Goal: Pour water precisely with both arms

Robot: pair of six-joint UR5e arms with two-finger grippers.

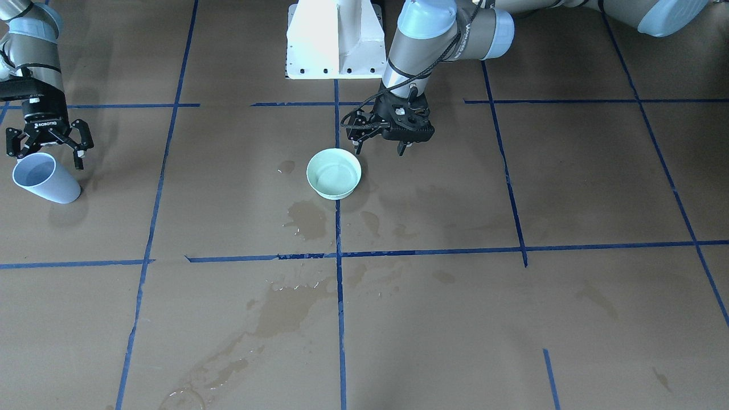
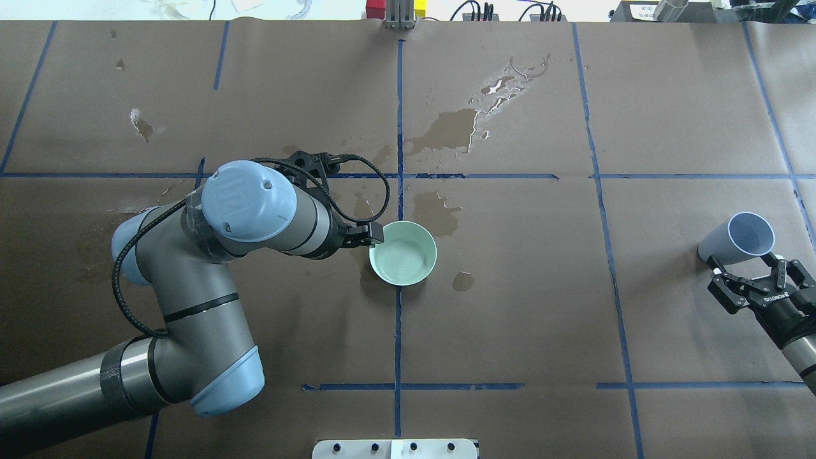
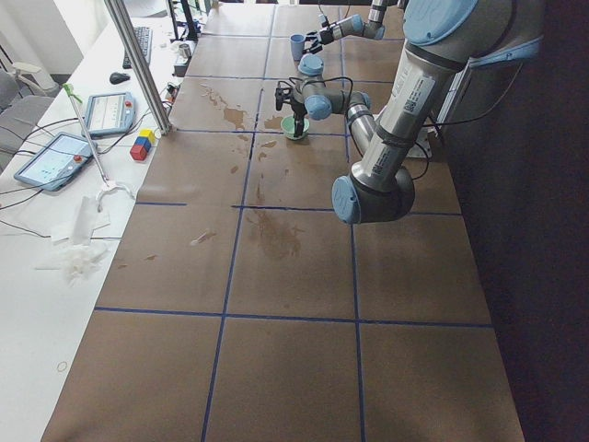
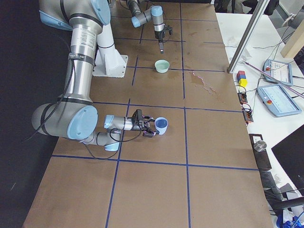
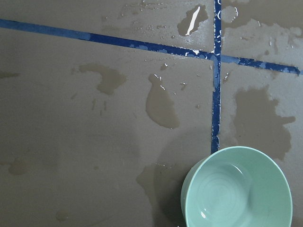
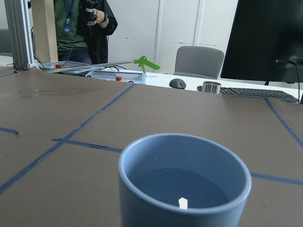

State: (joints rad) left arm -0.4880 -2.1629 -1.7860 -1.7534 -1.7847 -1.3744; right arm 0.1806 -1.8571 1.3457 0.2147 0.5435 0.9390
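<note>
- Currently my right gripper is spread wide and holds nothing.
- Just ahead of it, at 11 o'clock in the overhead view, stands the blue cup: upright, smooth and slightly tapered, with the water pooled inside. I cannot tell whether the fingertips touch it.
- Well apart, at the cup's 9 o'clock, sits the mint bowl, round and glossy.
- My left gripper, likewise open and empty, hangs by the bowl's 9 o'clock rim.
- Matte brown paper underneath carries dark wet stains.

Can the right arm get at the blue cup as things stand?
Probably yes: right gripper is open, facing the blue cup close in front, nothing between them. Left gripper is away by the bowl.
</note>
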